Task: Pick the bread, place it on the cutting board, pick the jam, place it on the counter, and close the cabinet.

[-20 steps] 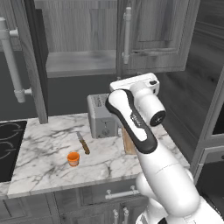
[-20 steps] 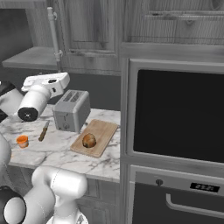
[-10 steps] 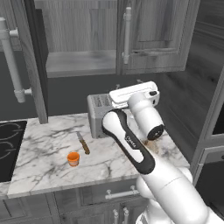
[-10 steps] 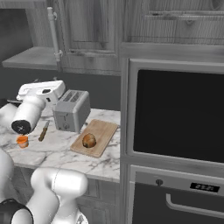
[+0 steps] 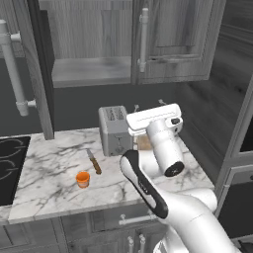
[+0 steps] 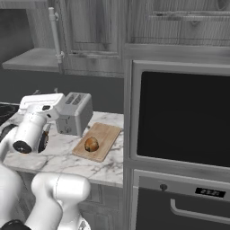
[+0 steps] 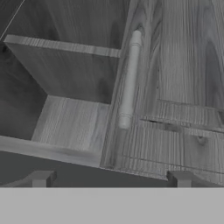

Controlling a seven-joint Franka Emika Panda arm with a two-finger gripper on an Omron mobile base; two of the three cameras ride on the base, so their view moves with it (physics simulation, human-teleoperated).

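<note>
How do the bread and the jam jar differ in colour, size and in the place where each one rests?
The bread is a brown round lump; the jam jar is orange and squat. The bread looks a little bigger than the jam jar. The bread lies on the cutting board, right of the toaster, while the jam jar stands directly on the counter, beside a knife. Both are free of the open gripper.
</note>
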